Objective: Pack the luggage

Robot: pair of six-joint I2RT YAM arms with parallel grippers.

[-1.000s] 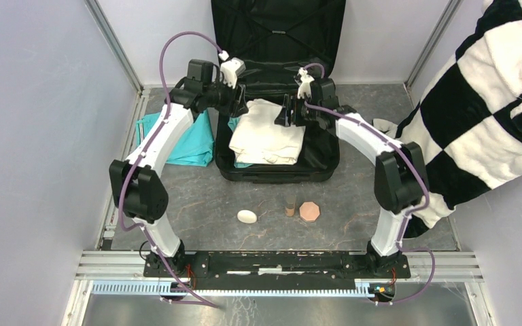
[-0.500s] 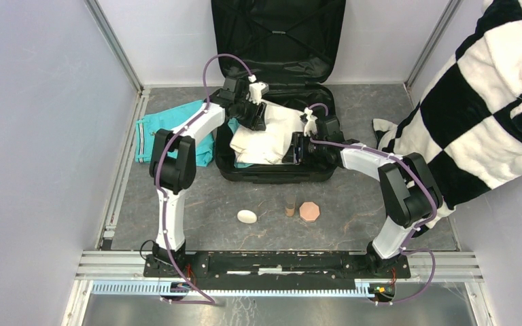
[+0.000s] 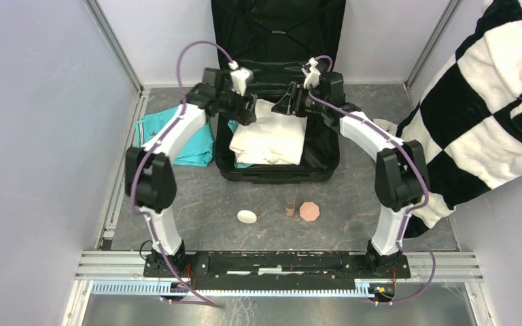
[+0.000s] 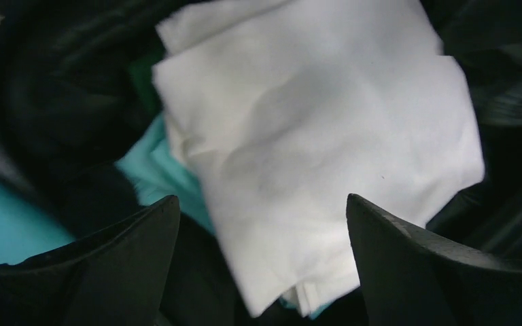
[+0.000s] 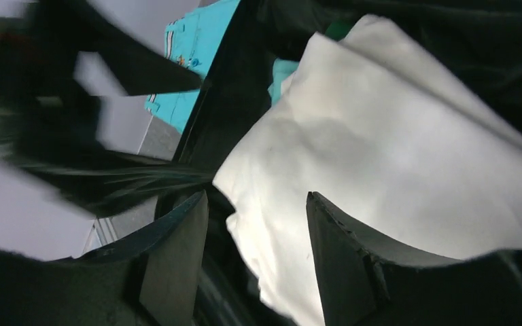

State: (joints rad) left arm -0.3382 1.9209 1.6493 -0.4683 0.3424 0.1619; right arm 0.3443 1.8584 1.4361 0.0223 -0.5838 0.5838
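The left gripper (image 4: pixel 262 204) and right gripper (image 5: pixel 257 197) stood with jaws apart, both arms arched forward and wrists angled down over the folded white cloth (image 3: pixel 269 136) lying in the open luggage (image 3: pixel 276 174) at the far centre of the table (image 3: pixel 197 197).

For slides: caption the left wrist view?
Open left gripper above a folded white cloth in the black luggage, teal fabric underneath.

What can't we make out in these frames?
- Top view: the floor of the luggage is mostly hidden by the white cloth.
- Top view: the checkered blanket is cut off by the right edge.
- Right wrist view: the left part is smeared by blur.
- Top view: the brown cylinder is too small to identify.
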